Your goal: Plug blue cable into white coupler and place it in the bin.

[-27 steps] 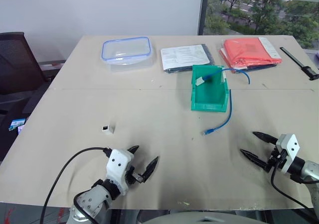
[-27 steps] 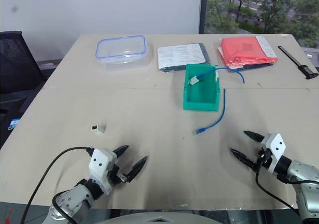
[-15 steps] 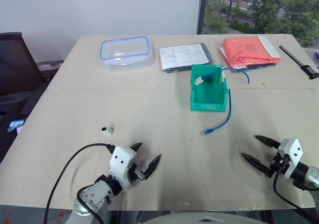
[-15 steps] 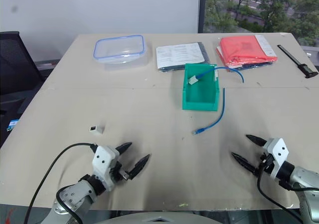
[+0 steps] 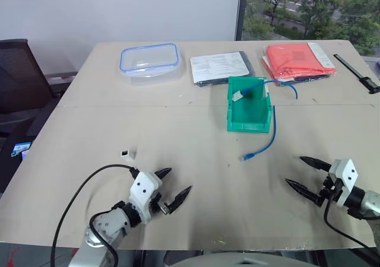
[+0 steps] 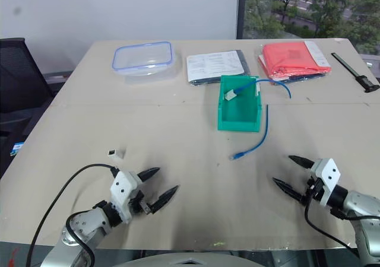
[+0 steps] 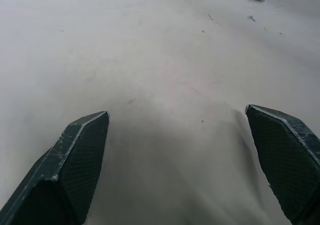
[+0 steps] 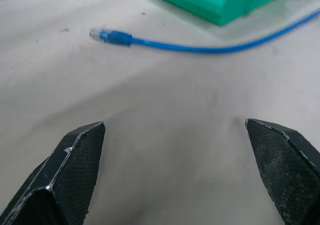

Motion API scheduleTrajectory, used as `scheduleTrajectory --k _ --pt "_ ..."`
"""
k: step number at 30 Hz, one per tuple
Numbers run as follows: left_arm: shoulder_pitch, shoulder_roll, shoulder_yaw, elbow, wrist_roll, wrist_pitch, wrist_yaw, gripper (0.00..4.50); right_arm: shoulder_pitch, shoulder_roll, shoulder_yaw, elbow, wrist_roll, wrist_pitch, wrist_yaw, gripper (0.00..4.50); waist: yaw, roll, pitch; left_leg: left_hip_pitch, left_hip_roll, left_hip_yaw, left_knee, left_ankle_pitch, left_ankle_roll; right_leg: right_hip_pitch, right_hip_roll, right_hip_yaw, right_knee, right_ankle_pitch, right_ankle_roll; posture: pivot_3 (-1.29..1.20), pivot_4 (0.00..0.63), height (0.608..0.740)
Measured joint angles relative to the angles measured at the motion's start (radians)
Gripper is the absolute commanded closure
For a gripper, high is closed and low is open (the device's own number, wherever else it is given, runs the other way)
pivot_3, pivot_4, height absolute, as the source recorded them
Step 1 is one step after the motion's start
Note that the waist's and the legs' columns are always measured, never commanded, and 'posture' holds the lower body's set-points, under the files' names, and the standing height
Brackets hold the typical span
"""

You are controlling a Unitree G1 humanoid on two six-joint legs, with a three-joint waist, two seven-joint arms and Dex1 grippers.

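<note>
On the table (image 5: 196,130), no writing readable; left tool (image 5: 173,186) and right tool (image 5: 305,173) spread wide, empty.

The left gripper (image 5: 171,184) hovers low at the near left, its black fingers spread wide and angled toward the middle, holding nothing. The right gripper (image 5: 306,174) sits low at the near right, fingers likewise splayed apart and empty, pointing inward toward the left.
</note>
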Motion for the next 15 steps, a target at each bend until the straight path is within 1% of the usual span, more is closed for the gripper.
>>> scheduleTrajectory --k 3,4,6,7,8,9,15 --pt "-0.056 0.072 0.003 -0.004 -0.032 0.038 -0.066 0.00 -0.100 -0.037 0.060 -0.036 -0.009 0.041 0.028 0.07 -0.007 0.001 0.002 -0.001 0.000 0.000 0.000 0.000 0.000 -0.001 0.000 0.000 0.000 0.000 0.000 0.00 0.150 0.740" --pt "-0.079 0.086 0.010 -0.019 -0.055 0.058 -0.085 0.00 -0.134 -0.048 0.081 -0.041 -0.017 0.050 0.038 0.07 -0.008 0.000 0.003 -0.001 0.000 0.000 0.000 0.000 0.000 -0.001 0.000 0.000 0.000 0.000 0.000 0.00 0.150 0.740" --pt "-0.148 0.148 0.015 -0.045 -0.104 0.105 -0.147 0.00 -0.253 -0.072 0.156 -0.021 -0.059 0.059 0.079 0.07 -0.011 -0.003 0.006 -0.002 0.000 -0.002 0.000 0.000 0.000 -0.002 0.000 -0.002 0.000 0.000 0.000 0.00 0.150 0.740" --pt "-0.162 0.159 0.017 -0.049 -0.111 0.112 -0.158 0.00 -0.275 -0.072 0.168 -0.015 -0.067 0.056 0.087 0.07 -0.014 -0.004 0.007 -0.003 0.000 -0.002 0.000 0.000 -0.001 -0.002 0.000 -0.003 0.000 0.000 0.000 0.00 0.150 0.740" --pt "-0.185 0.187 0.025 -0.060 -0.126 0.125 -0.188 0.00 -0.332 -0.071 0.206 0.017 -0.089 0.046 0.112 0.07 -0.018 -0.005 0.007 -0.002 0.000 -0.002 0.000 0.001 -0.002 -0.002 0.000 -0.003 0.000 0.001 0.000 0.00 0.150 0.740" --pt "-0.201 0.203 0.029 -0.068 -0.140 0.136 -0.207 0.00 -0.364 -0.070 0.230 0.044 -0.102 0.037 0.129 0.07 -0.019 -0.005 0.008 -0.003 0.000 -0.002 -0.001 0.003 -0.005 -0.003 0.000 -0.003 -0.001 0.001 0.000 0.00 0.150 0.740" --pt "-0.251 0.285 0.050 -0.104 -0.214 0.207 -0.284 0.00 -0.531 -0.040 0.376 0.207 -0.180 0.000 0.243 0.07 -0.025 -0.007 0.010 -0.004 0.000 -0.002 -0.004 0.003 -0.005 -0.006 0.000 -0.002 -0.002 0.001 0.001 0.00 0.150 0.740"
